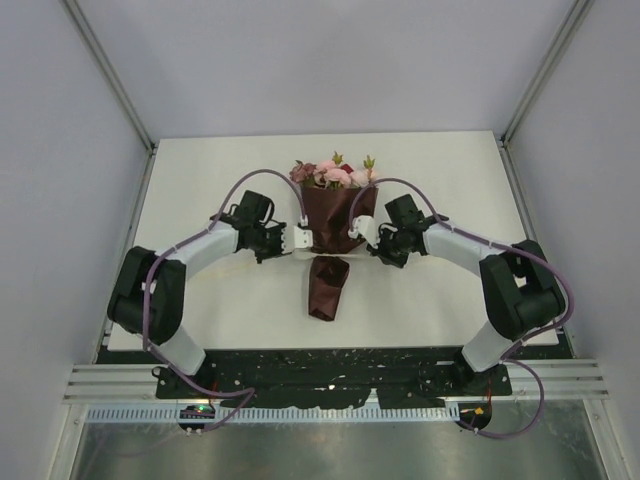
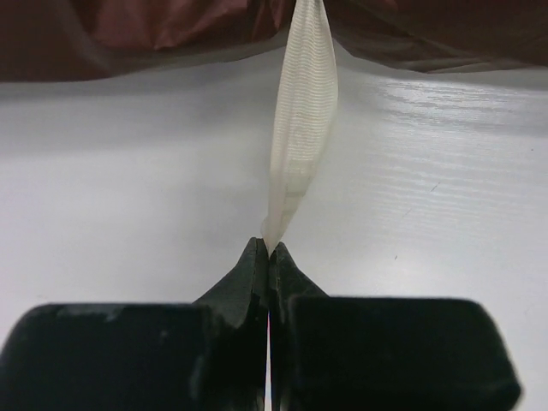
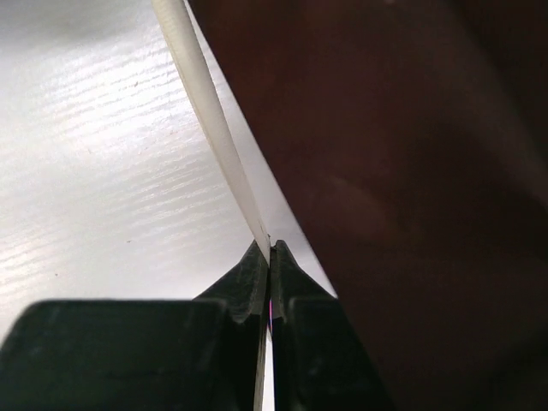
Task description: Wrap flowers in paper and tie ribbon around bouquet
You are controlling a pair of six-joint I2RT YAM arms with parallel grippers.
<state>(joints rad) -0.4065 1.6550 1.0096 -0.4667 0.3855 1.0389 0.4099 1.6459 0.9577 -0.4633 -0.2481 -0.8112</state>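
Note:
The bouquet point(image 1: 333, 215) lies mid-table, a cone of dark maroon paper point(image 1: 327, 285) with pink flowers point(image 1: 335, 174) and green leaves at its far, wide end. My left gripper point(image 1: 306, 239) sits against the cone's left side and my right gripper point(image 1: 361, 232) against its right side. In the left wrist view the left gripper point(image 2: 268, 249) is shut on the cream ribbon point(image 2: 301, 128), which runs up over the paper point(image 2: 171, 26). The right wrist view shows the right gripper point(image 3: 270, 247) shut on the ribbon point(image 3: 212, 120) beside the paper point(image 3: 411, 171).
The white table point(image 1: 200, 300) ends at a black base plate point(image 1: 330, 372) by the arm bases. Grey walls and metal frame posts point(image 1: 110, 70) enclose the left, right and back sides. Both arms' purple cables point(image 1: 250, 180) arch above the table.

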